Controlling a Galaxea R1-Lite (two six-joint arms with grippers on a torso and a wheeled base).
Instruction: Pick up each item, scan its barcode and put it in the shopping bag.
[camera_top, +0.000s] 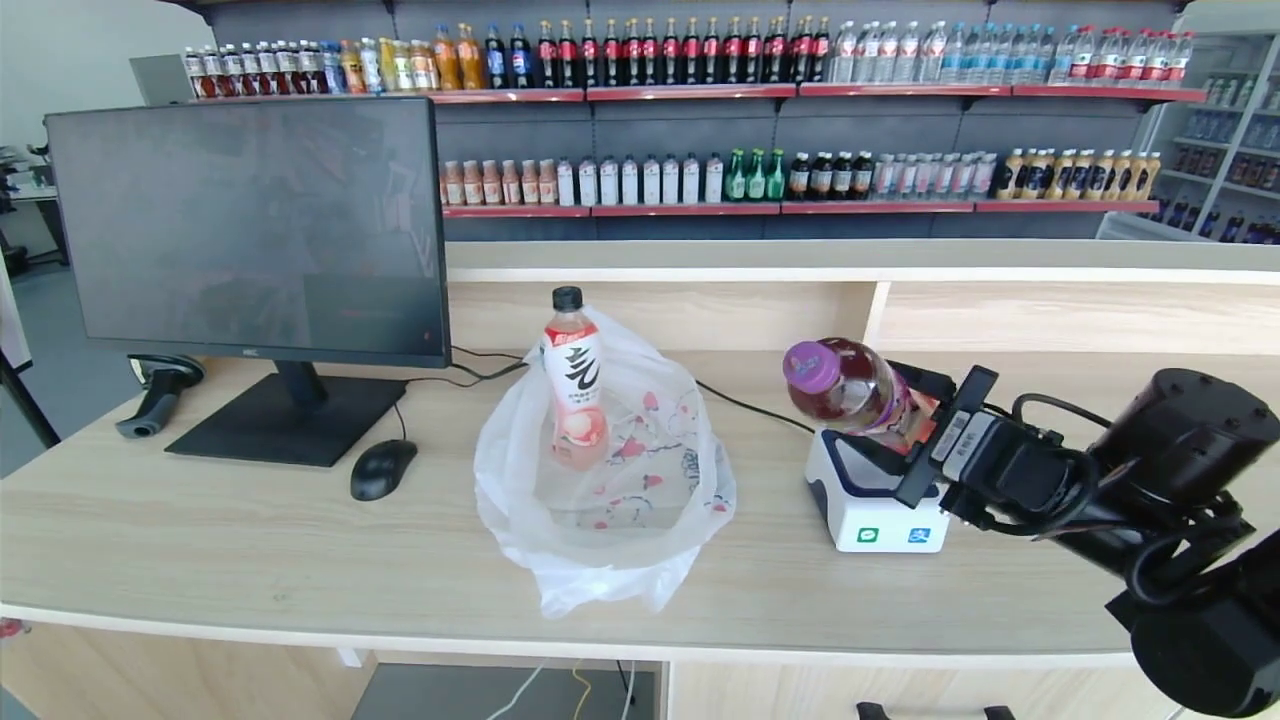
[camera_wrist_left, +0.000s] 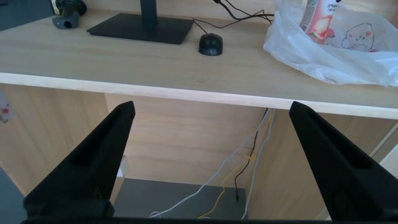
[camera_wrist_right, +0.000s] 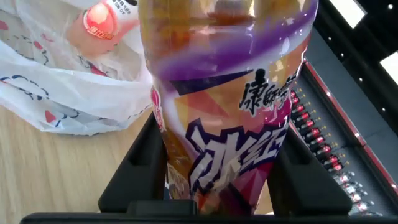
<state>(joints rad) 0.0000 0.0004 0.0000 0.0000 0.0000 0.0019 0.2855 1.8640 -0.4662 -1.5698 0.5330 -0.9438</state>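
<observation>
In the head view, the right gripper (camera_top: 910, 428) is clamped round the body of a clear plastic bottle of dark red drink with a purple cap (camera_top: 845, 385), holding it tilted on its side just above the small white box scanner (camera_top: 880, 510) toward the right end of the pale wooden counter (camera_top: 250, 540), presumably so the label's barcode faces the reading window. Near the middle of the counter, closer to its front edge, the translucent white plastic shopping bag with pink prints (camera_top: 640, 560) stands with its mouth wide open and a pink peach-drink bottle with a black cap (camera_top: 575, 385) upright inside, which leaves room for the next item. In the left wrist view, the left gripper (camera_wrist_left: 208, 162) hangs with its fingers spread wide and nothing between them, below the counter's front edge, likely parked out of the way. In the right wrist view, the purple-labelled bottle sits between the black fingers (camera_wrist_right: 137, 168), with the bag just beside it, a short carry once the scan registers.
</observation>
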